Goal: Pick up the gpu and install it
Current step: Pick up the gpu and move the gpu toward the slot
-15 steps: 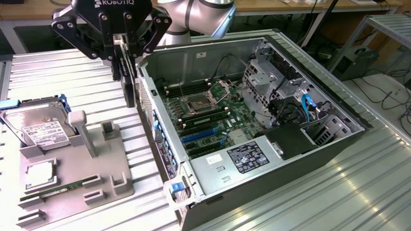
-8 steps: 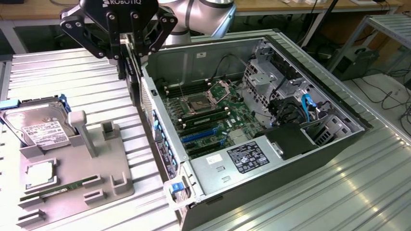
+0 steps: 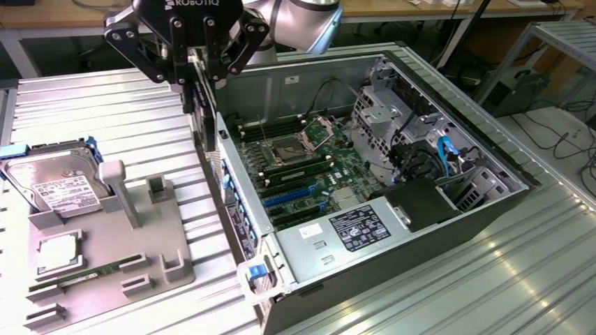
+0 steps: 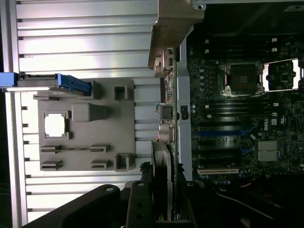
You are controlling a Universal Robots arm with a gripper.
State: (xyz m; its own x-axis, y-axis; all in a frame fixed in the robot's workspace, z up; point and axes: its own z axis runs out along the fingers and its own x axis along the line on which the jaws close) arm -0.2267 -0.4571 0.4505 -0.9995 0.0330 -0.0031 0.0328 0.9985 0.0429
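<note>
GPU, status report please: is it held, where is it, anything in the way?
Fingers shut on gpu. Gpu hanging on edge at the open case rear wall, not yet seated. Nothing seen blocking the motherboard slots.

We are in a robotics lab or workshop. In the exterior view, a ribbed aluminium table carries an open computer case and a grey parts fixture. A gripper marked Robotiq hangs at upper left. Wooden workbenches line the top edge, and cables trail across the floor at right.
</note>
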